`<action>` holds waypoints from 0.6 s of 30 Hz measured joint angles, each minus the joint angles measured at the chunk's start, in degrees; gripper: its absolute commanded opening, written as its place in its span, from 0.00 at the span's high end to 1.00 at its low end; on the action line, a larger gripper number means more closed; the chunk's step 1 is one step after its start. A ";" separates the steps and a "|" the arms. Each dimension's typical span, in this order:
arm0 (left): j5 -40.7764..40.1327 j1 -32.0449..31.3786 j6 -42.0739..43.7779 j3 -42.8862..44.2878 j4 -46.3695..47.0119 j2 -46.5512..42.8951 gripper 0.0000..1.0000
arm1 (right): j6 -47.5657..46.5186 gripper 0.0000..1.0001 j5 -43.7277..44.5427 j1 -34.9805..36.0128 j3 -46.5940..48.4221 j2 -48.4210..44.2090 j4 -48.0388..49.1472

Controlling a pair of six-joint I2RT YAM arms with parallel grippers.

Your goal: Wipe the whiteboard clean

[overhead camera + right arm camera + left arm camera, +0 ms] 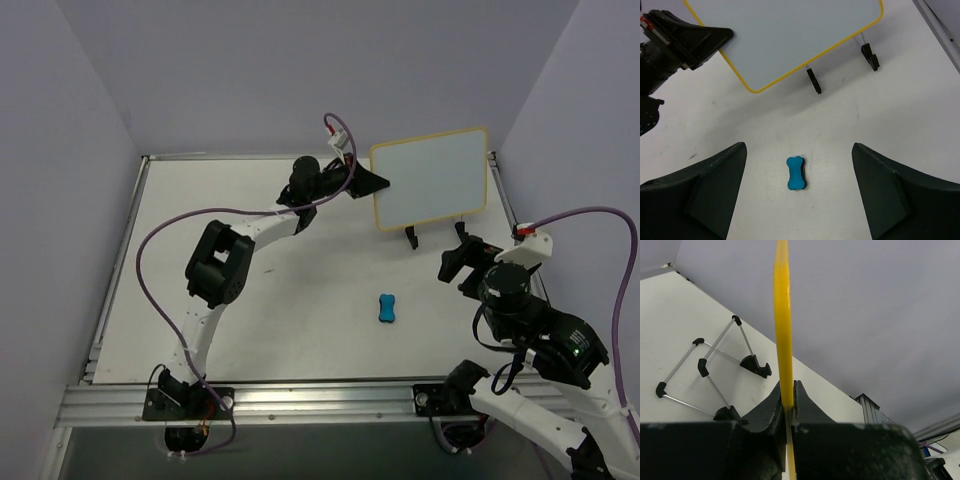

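Over the table (300, 300), left pincer (377, 182) clenches the whiteboard (430, 178) edge, long axis left-right; right pincer (799, 150) released.

The left arm (215, 265) rises from its base at the near left corner, bends at the elbow and stretches its forearm out to the far right. The left gripper (375, 182) points sideways, its jaws pinched tight on the left edge of the whiteboard (430, 178), with the thin frame running between the two fingers. The right arm (560, 345) is folded close over its base at the near right, wrist tilted forward and down. The right gripper (462, 258) hangs above the table with its fingers (705, 195) spread wide, holding nothing.
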 measured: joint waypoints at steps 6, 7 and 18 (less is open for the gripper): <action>2.05 -0.31 -1.42 11.52 0.96 12.13 0.98 | 0.15 0.18 0.63 0.02 1.53 0.04 -1.97; 2.21 -0.37 -1.51 13.70 0.85 13.94 0.98 | 0.20 0.18 0.68 0.02 1.66 0.09 -2.38; 5.11 -0.83 -0.42 29.55 -3.67 23.91 0.98 | 0.83 0.18 0.81 0.13 2.01 0.44 -3.89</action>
